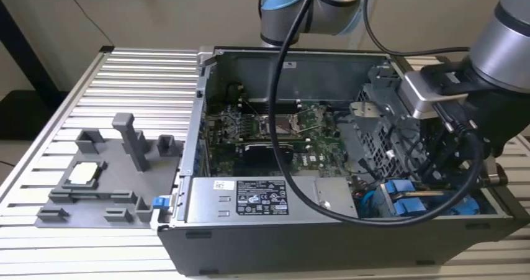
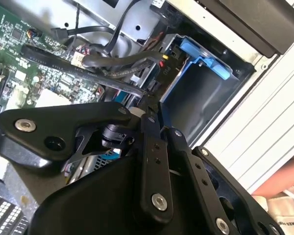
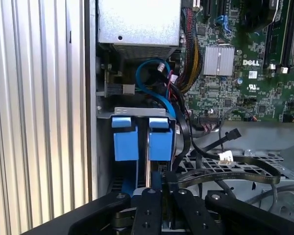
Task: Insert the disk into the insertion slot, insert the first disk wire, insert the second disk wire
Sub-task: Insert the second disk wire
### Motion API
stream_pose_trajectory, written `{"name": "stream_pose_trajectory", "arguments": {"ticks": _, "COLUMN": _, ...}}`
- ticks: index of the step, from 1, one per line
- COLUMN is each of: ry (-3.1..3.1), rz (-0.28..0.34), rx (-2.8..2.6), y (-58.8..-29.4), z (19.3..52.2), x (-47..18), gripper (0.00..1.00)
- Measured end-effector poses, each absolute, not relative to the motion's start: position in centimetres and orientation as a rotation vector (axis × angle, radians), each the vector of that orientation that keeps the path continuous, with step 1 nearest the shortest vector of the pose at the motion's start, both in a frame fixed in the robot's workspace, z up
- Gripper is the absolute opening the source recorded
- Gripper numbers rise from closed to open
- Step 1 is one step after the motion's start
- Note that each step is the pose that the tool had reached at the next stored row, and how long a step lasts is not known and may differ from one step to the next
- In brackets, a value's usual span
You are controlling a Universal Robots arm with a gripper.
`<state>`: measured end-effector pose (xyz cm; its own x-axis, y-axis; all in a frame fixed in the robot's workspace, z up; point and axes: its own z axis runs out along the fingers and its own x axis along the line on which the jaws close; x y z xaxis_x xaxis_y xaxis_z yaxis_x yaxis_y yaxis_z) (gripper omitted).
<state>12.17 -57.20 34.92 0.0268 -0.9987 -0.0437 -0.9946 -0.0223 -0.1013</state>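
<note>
Ribbed metal tabletop (image 1: 124, 81) carries an open case (image 1: 331, 246) with its side off. Disk (image 3: 125, 142): judged seated in the slot (image 3: 139, 111), at the end of the case toward the exterior view's right. Its blue bracket tabs show at the slot mouth in the first wrist view, and the silver body is hidden. Gripper (image 3: 161, 188): positioned just beside those tabs, fingers drawn narrow and, as far as both wrist views allow, closed on the end of a flat black wire (image 3: 225, 175) that loops away from the slot. Contact between wire end and disk cannot be confirmed. Step in hand, on this evidence: the first wire, the disk step appearing complete. Requirement for the move: plug held square to the disk's port, a short straight push, no twist. The port itself is hidden behind the fingers, so alignment is unverified. Hazard: loose leads, a blue cable (image 3: 159, 99) among them, lie close by the slot and could snag. Further out: power box (image 1: 257, 199) beside the slot, board (image 1: 273, 131) beyond it, and a grey tray (image 1: 91, 208) with posts, well apart on the tabletop at the exterior view's left.
</note>
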Motion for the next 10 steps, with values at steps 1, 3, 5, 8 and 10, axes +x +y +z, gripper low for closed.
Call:
{"name": "stream_pose_trajectory", "arguments": {"ticks": 1, "ry": 2.121, "rz": -0.06, "rx": -2.174, "y": -57.12, "z": 34.9, "x": 12.19, "gripper": 0.16}}
{"name": "stream_pose_trajectory", "arguments": {"ticks": 3, "ry": 2.121, "rz": -0.06, "rx": -2.174, "y": -57.0, "z": 34.84, "x": 12.38, "gripper": 0.16}}
{"name": "stream_pose_trajectory", "arguments": {"ticks": 5, "ry": 2.122, "rz": -0.06, "rx": -2.174, "y": -56.92, "z": 34.79, "x": 12.54, "gripper": 0.16}}
{"name": "stream_pose_trajectory", "arguments": {"ticks": 8, "ry": 2.124, "rz": -0.061, "rx": -2.172, "y": -56.88, "z": 34.68, "x": 12.75, "gripper": 0.16}}
{"name": "stream_pose_trajectory", "arguments": {"ticks": 10, "ry": 2.135, "rz": -0.061, "rx": -2.162, "y": -56.88, "z": 34.58, "x": 12.83, "gripper": 0.16}}
